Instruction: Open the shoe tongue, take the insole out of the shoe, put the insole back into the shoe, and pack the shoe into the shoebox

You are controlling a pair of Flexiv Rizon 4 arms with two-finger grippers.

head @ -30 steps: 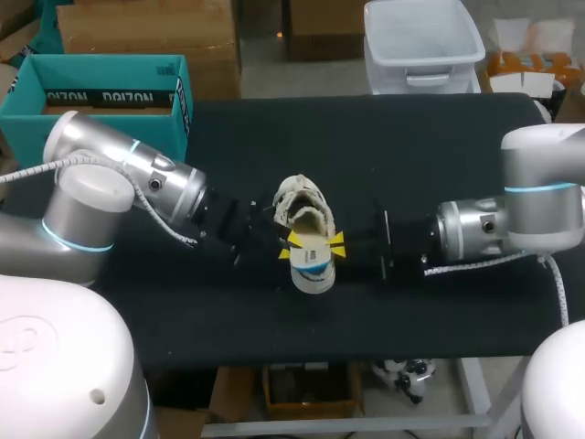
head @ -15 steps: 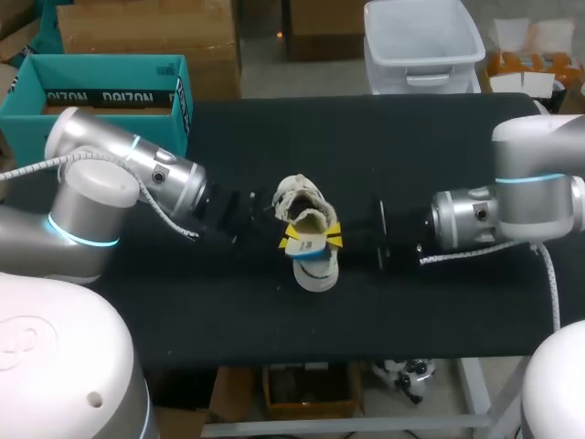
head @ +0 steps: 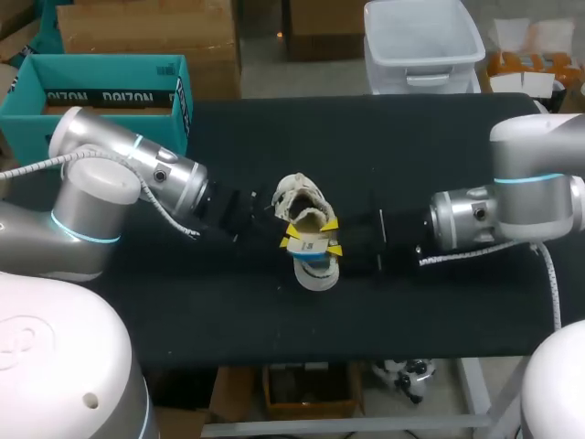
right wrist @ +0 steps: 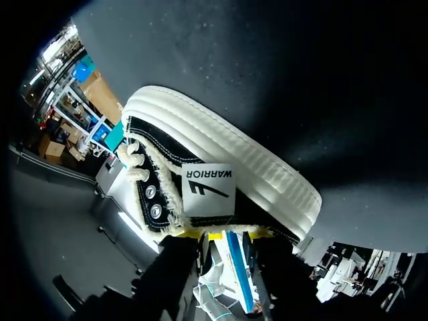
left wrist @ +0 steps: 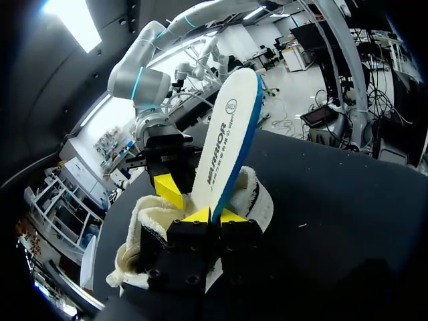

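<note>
A white low-top shoe (head: pixel 304 208) lies at the middle of the black desk (head: pixel 411 146), between my left arm (head: pixel 137 174) and my right arm (head: pixel 494 215). It has a fleecy lining, a black side panel with metal eyelets and a ribbed white sole. My left jaws are clenched on the insole (left wrist: pixel 224 147), which is white with a blue edge. The insole stands up out of the shoe's opening with its lower end inside.

My right jaws sit at the opposite side of the shoe, close against its collar. They are partly open, though the shoe fills the right wrist view and covers most of them. From above, the insole shrinks to a small white-and-blue patch, and my dark wrist parts merge with the desk's cloth.

An open teal box (head: pixel 101 87) stands at the desk's far left corner. I cannot tell whether it rests on the desk or just beyond it.
</note>
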